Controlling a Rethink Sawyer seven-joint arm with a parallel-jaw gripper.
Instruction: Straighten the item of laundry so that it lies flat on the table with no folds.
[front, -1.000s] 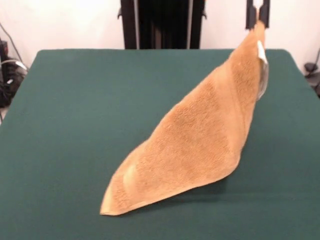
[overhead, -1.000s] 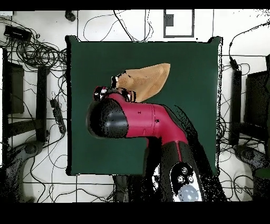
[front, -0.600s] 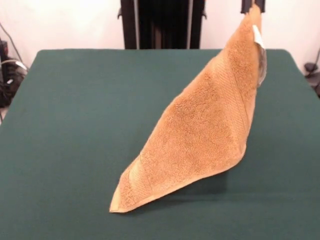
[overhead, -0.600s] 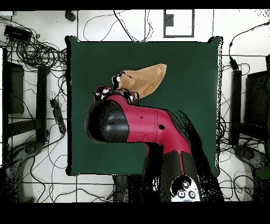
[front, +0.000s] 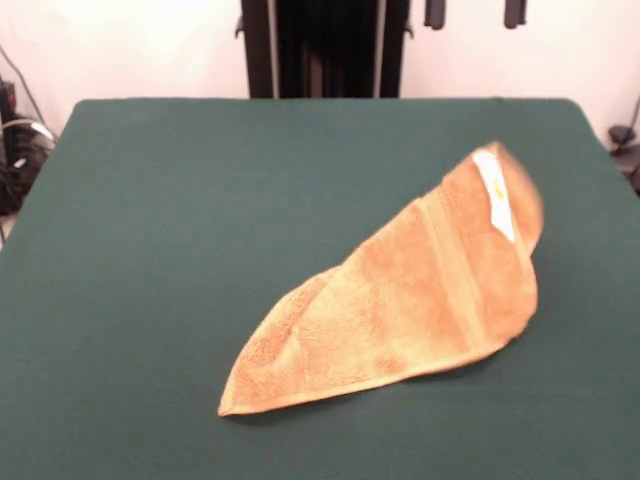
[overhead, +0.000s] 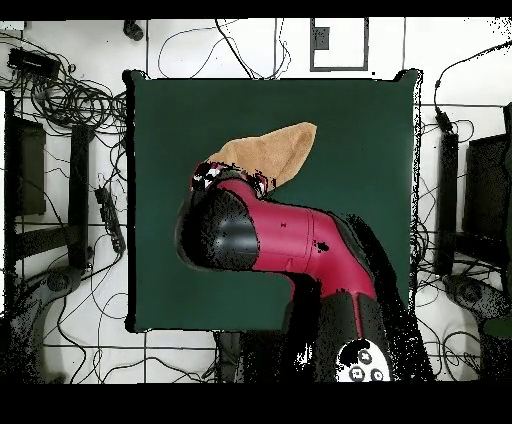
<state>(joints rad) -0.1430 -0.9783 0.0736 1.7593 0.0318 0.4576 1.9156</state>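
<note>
The item of laundry (front: 400, 300) is an orange-tan terry towel lying right of centre on the green table (front: 150, 200). It is folded over itself into a long pointed shape. Its far right corner, with the white label (front: 492, 195), is blurred and still slightly raised. My gripper (front: 474, 12) shows only as two dark fingertips at the top edge, high above that corner. It is open, wide apart, with nothing held. In the overhead view the towel (overhead: 270, 155) pokes out from under the red arm (overhead: 290, 245), which hides the towel's near part.
A black column (front: 325, 45) stands behind the table's far edge. Cables and gear lie off the left side (front: 15, 150) and right side (front: 625, 140). In the overhead view, cable bundles (overhead: 70, 100) ring the table (overhead: 370, 200) on the floor.
The gripper opened and let go of the towel's raised corner. That corner dropped toward the table, so the towel no longer hangs stretched up. The fingertips now stand apart at the top edge.
</note>
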